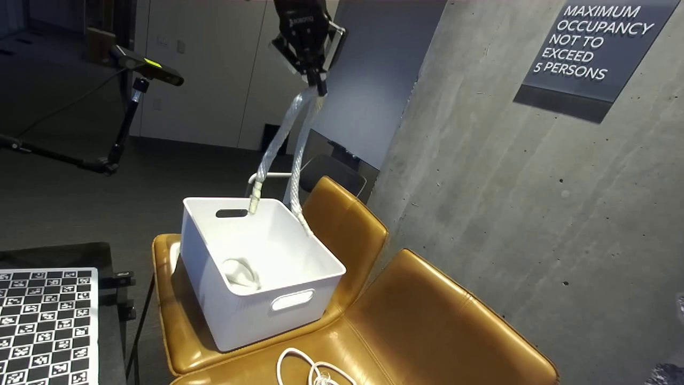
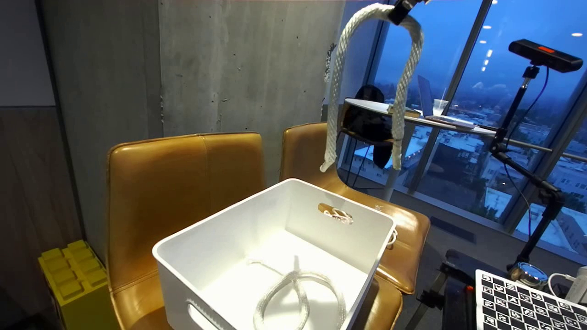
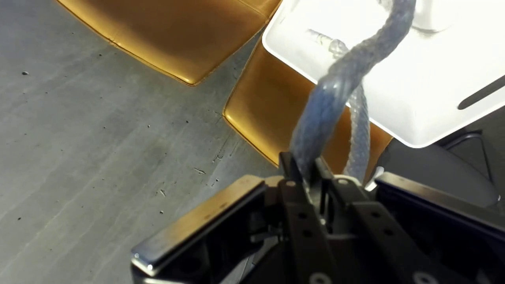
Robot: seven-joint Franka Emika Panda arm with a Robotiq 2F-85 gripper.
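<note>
One thick rope hangs doubled from the pincer, its jaws nearly closed and gripping mid-length, near a white box

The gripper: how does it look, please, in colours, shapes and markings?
The gripper is mostly black, with pale ROBOTIQ lettering in an exterior view. In the wrist view its jaws are slim and dark, with straight bars, round metal pins and shiny side links.
</note>
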